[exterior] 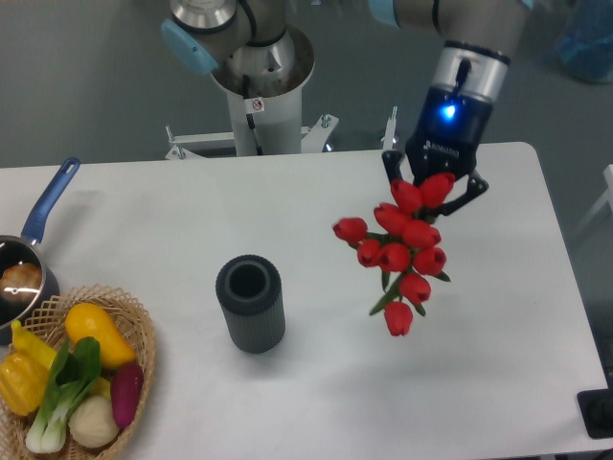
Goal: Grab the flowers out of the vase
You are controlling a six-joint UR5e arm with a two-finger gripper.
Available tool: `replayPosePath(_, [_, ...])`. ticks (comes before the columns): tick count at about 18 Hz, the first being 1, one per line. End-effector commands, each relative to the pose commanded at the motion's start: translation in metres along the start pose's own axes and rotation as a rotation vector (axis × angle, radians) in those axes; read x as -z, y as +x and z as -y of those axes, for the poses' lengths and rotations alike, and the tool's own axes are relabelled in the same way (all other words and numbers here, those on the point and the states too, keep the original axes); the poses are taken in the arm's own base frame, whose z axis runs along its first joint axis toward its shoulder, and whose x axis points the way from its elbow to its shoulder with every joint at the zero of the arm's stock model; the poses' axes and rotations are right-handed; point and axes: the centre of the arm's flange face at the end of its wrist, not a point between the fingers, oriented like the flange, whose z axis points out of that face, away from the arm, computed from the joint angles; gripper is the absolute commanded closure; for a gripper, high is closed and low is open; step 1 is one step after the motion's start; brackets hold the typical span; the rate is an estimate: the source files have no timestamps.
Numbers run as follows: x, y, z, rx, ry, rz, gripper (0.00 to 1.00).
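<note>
The flowers [399, 251], a bunch of red tulip buds, hang above the table, apparently stems-down, well right of the upright, empty dark ribbed vase [251, 304].

A: What stands on the table [479, 383]?

B: The vase [251, 304] near the middle; the wicker basket [134, 326] and saucepan [34, 240] crowd the left edge.

A: And the right half?

B: Bare tabletop there; only the flowers [397, 251] hang above it, under the gripper [433, 187].

One vase [250, 304], one basket [144, 335], one saucepan [34, 251], ten tulip buds [397, 249].
</note>
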Motion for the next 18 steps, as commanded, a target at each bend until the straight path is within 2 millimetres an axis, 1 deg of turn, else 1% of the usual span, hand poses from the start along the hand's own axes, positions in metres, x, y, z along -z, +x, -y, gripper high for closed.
replayPosePath(3, [-0.022, -0.004, -0.01, -0.003, -0.105, -0.006, 0.85])
replayPosePath(4, [-0.026, -0.007, -0.014, -0.005, -0.144, -0.002, 0.85])
replayPosePath(5, [-0.036, -0.006, -0.01, -0.024, -0.168, -0.011, 0.85])
replayPosePath(6, [-0.05, -0.004, -0.006, -0.044, -0.196, -0.024, 0.85])
replayPosePath(7, [-0.056, -0.007, -0.004, -0.059, -0.234, -0.019, 0.85])
replayPosePath(9, [-0.068, -0.008, 0.012, -0.101, -0.309, -0.008, 0.84])
replayPosePath(11, [-0.07, -0.008, 0.028, -0.138, -0.376, 0.011, 0.85])
replayPosePath(13, [-0.07, -0.01, 0.029, -0.136, -0.425, -0.012, 0.84])
replayPosePath(15, [-0.068, -0.01, 0.032, -0.132, -0.436, -0.031, 0.84])
replayPosePath(18, [-0.069, -0.009, 0.032, -0.132, -0.437, -0.034, 0.84])
